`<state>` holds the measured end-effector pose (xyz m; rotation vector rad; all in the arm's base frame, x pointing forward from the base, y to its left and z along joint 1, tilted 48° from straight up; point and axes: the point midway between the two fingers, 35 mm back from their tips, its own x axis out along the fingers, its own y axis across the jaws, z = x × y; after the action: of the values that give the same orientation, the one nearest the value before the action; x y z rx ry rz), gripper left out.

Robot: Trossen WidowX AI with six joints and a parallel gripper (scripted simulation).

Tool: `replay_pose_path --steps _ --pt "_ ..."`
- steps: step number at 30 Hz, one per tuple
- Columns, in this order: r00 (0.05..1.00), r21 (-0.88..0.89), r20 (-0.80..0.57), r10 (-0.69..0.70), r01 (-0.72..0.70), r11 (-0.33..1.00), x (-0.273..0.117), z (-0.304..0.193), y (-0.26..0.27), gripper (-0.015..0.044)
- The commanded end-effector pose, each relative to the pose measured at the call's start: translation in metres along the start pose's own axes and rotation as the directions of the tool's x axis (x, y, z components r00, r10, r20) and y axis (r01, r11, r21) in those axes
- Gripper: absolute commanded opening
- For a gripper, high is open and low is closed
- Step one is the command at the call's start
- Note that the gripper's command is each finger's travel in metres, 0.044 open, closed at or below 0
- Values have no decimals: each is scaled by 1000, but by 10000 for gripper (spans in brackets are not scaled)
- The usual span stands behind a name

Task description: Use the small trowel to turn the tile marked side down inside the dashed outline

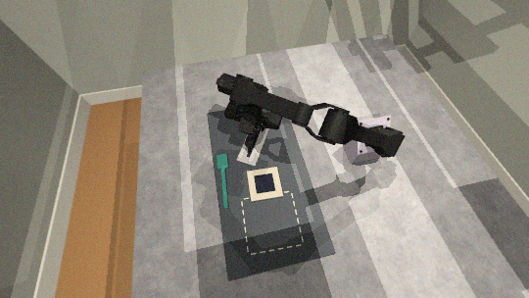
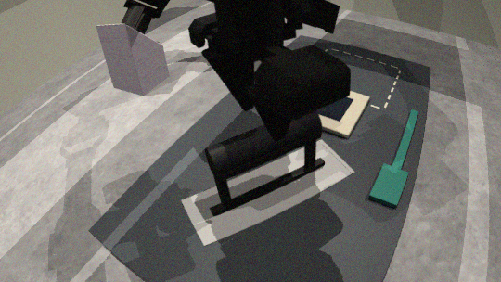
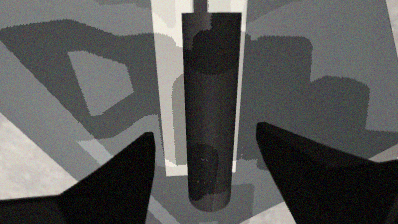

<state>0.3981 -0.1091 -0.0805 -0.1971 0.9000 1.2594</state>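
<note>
The trowel (image 1: 249, 156) (image 2: 246, 150) (image 3: 210, 110) has a pale flat blade, lying on the mat, with a black round handle raised on two posts. My gripper (image 1: 251, 128) (image 2: 263, 122) (image 3: 205, 134) is open over it. In the wrist view its fingertips are on either side of the handle, with gaps between. The tile (image 1: 264, 183) (image 2: 354, 116) lies flat with its dark square up, partly hidden by the gripper in the exterior view. Its edge overlaps the near side of the dashed outline (image 1: 249, 253) (image 2: 399, 70).
A green paddle-shaped tool (image 1: 222, 161) (image 2: 390, 185) lies along one long edge of the dark mat (image 1: 274, 267) (image 2: 153, 232), beside the tile and trowel. A pale lilac block (image 1: 360, 156) (image 2: 122, 60) stands on the table off the mat, near the arm.
</note>
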Motion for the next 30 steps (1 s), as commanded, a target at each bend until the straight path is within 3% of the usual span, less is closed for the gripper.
replay_pose_path --steps 1,30 --pt "1000 -12 -1 -13 13 1000 -16 -1 -1 270" --pt "1000 32 -2 -14 14 999 22 -1 -4 270"
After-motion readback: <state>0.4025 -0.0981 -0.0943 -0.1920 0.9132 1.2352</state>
